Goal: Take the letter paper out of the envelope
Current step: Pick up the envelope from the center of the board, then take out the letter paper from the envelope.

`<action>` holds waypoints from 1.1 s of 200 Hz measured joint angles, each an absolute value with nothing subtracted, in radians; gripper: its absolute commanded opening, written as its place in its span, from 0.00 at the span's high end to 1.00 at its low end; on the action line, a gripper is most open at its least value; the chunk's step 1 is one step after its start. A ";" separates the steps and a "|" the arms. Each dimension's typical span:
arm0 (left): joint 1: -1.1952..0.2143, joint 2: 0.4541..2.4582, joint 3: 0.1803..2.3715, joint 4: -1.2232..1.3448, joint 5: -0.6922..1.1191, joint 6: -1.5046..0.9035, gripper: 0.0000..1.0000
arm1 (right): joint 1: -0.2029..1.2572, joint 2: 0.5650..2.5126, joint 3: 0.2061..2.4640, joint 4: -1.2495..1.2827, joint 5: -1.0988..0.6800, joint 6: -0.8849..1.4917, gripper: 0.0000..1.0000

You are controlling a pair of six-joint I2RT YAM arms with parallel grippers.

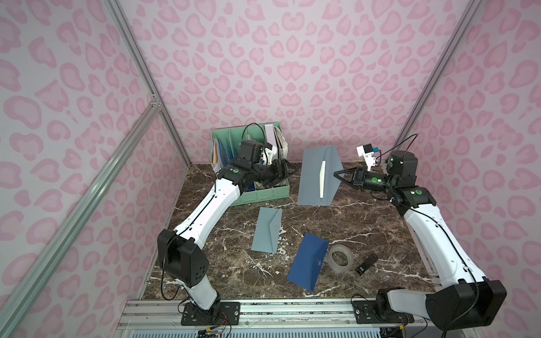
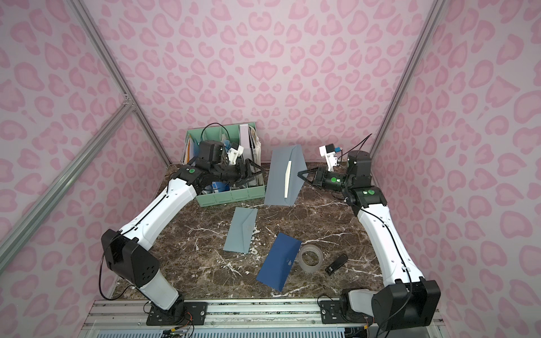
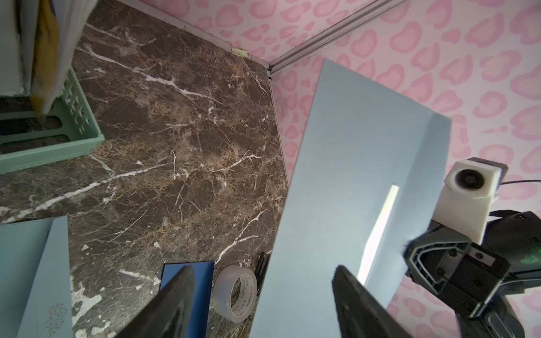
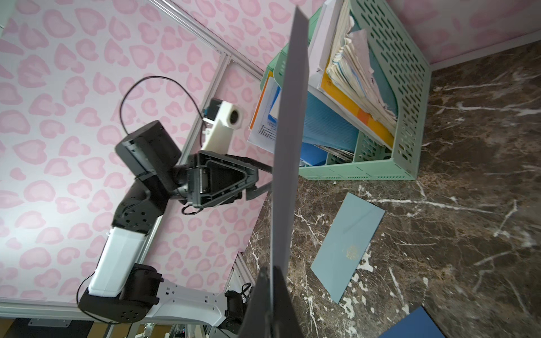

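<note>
Right claw (image 1: 336,174): pinched shut on the envelope's (image 1: 311,175) flap edge, holding it upright just beside the green tray (image 1: 263,196).
Left claw (image 3: 263,270): part open, empty, at the envelope's tray-side edge.
Letter paper (image 1: 323,178): white strip peeking from the envelope's mouth.
Tip: pinch only that strip, then draw it straight out.

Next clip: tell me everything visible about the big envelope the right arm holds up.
The grey-blue envelope looks like matte paper, large and rectangular, held upright near the back of the table. Its triangular flap is open, and the right end effector is shut on the flap's tip. A thin white strip of letter paper shows at the mouth. The left end effector is open beside its opposite side; contact there, or between lower edge and table, cannot be told.
</note>
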State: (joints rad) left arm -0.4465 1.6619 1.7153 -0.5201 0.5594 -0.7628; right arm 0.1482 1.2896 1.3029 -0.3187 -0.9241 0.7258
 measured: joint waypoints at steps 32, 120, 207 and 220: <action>-0.520 1.608 1.769 -0.584 0.461 -0.730 0.60 | 0.224 1.271 1.311 -0.387 -0.742 0.690 1.00; -0.712 1.791 2.079 -0.923 0.130 -0.586 0.61 | 0.430 1.342 1.388 -0.473 -0.450 0.678 1.00; -0.748 1.863 2.151 -0.998 0.057 -0.519 0.54 | 0.439 1.365 1.385 -0.466 -0.511 0.733 1.00; -0.751 1.872 2.166 -1.007 0.044 -0.508 0.54 | 0.439 1.367 1.385 -0.465 -0.524 0.744 1.00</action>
